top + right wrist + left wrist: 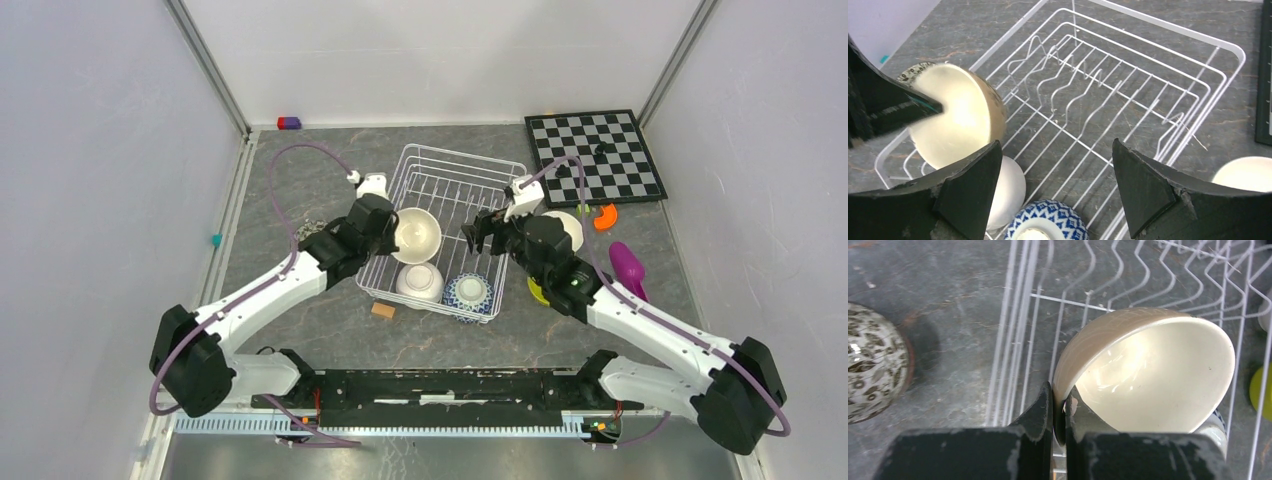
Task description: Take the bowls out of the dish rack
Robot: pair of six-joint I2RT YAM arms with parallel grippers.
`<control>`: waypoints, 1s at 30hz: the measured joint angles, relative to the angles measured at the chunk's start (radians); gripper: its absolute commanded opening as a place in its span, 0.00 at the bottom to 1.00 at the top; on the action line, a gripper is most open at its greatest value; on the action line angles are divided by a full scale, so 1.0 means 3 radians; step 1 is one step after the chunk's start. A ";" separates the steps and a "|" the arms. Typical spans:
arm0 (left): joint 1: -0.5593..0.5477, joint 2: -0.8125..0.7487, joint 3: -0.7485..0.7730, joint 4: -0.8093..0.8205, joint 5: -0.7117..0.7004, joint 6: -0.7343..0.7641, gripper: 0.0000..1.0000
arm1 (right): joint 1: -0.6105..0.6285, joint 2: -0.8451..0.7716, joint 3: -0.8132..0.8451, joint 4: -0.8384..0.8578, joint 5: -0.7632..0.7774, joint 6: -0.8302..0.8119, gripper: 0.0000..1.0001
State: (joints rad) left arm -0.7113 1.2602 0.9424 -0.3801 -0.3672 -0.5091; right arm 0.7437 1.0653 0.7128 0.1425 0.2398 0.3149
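The white wire dish rack (470,175) stands mid-table. My left gripper (392,232) is shut on the rim of the tan/cream bowl (417,235), one finger inside and one outside (1059,400), and holds it tilted on its side over the rack's left part (1148,375). An upturned white bowl (420,282) and the blue-and-white bowl (469,294) sit at the rack's near end. My right gripper (485,235) is open and empty above the rack (1055,150). Another white bowl (570,226) and the yellow-green bowl (537,292) lie right of the rack, partly hidden by my right arm.
A speckled bowl (873,362) sits on the table left of the rack, under my left arm. The chessboard (595,155), an orange piece (605,216) and the purple scoop (628,268) lie at the right. A small tan block (382,310) lies by the rack's near edge.
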 measured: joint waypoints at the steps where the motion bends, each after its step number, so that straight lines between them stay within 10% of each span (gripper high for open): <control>1: 0.0056 -0.0027 0.0000 -0.0031 0.0001 -0.0001 0.02 | -0.0001 -0.0042 -0.0052 0.0013 0.0028 -0.0022 0.86; 12: 0.1367 -0.0610 0.0038 -0.0411 0.0116 -0.0418 0.02 | -0.0001 -0.0416 -0.0534 0.0128 0.0192 -0.0174 0.86; 30: 0.1845 0.1395 0.1755 -0.0847 0.0286 -0.0776 0.02 | -0.0001 -0.1488 -0.1118 0.0181 0.0239 -0.0373 0.84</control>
State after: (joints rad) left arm -0.1577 1.6787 1.4689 -0.6342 -0.2813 -0.7418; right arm 0.7433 0.6189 0.3775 0.1967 0.3115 0.2031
